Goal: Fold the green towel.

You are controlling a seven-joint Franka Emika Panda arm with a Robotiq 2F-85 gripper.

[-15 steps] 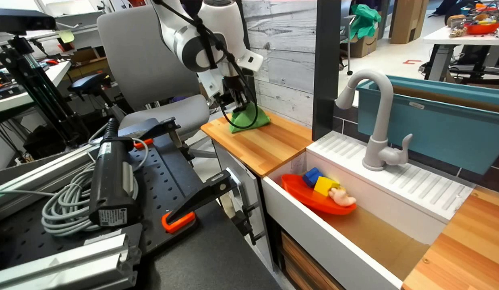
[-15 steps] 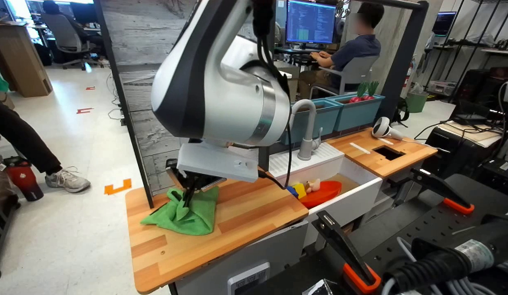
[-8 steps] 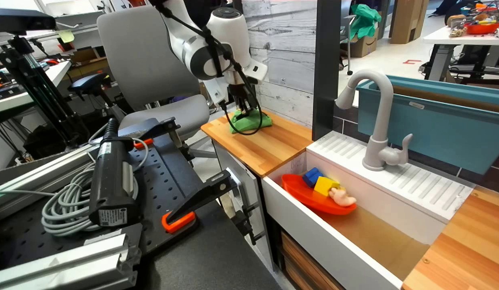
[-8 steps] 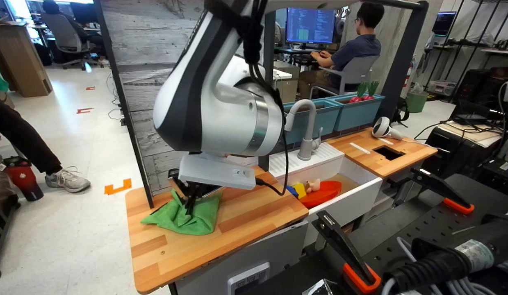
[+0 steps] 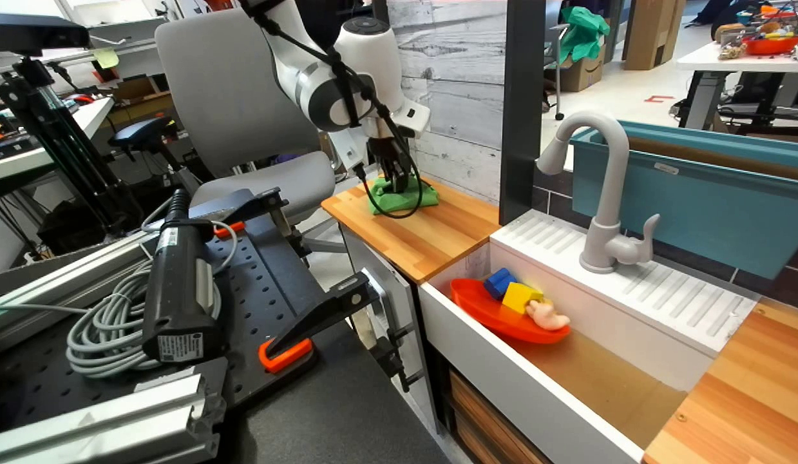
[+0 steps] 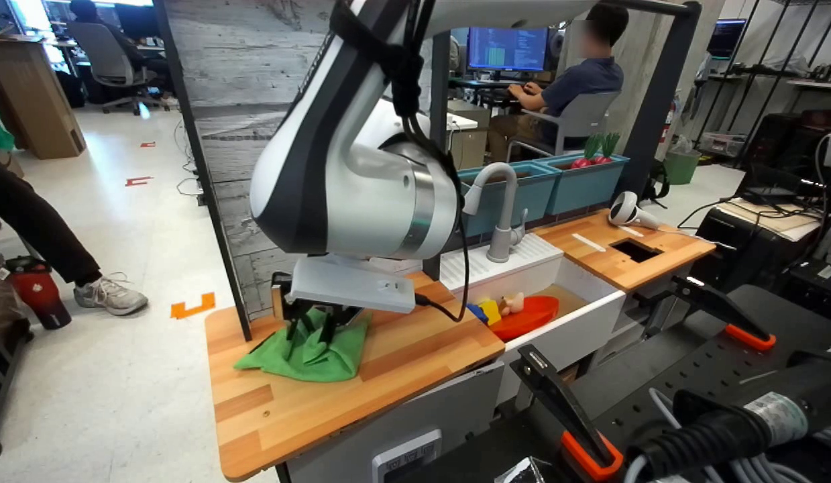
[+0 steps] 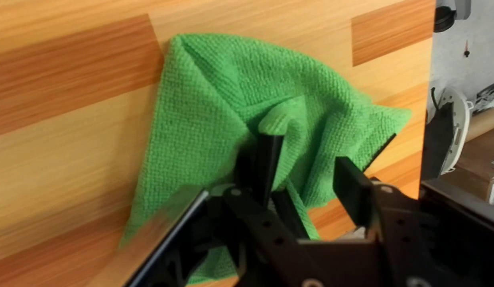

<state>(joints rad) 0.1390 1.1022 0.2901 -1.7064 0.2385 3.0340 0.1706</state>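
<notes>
Crumpled and partly folded, the green towel (image 7: 199,119) lies on the wooden counter, seen also in both exterior views as the towel (image 6: 321,369) and the towel (image 5: 427,195). My gripper (image 7: 306,149) is low over it, its jaws apart. In the wrist view, a curled fold sits against the tip of the left-hand finger (image 7: 269,159), and the right-hand finger (image 7: 352,189) stands clear of that fold. Nothing is clamped between them. Both fingers point down into the cloth in an exterior view, where the gripper (image 6: 310,330) covers part of the towel. A corner with a dark edge points outward.
The wooden counter (image 6: 415,349) ends close to the towel's corner. A grey plank wall (image 6: 241,168) rises behind the arm. Beside the counter, the white sink (image 5: 598,380) holds a red boat-shaped dish (image 5: 495,316) with toys. A faucet (image 5: 608,193) stands at the sink.
The gripper has come down and its jaws have spread. The towel's raised part has sunk onto the counter, and the cloth has shifted slightly. The arm has lowered with it.
</notes>
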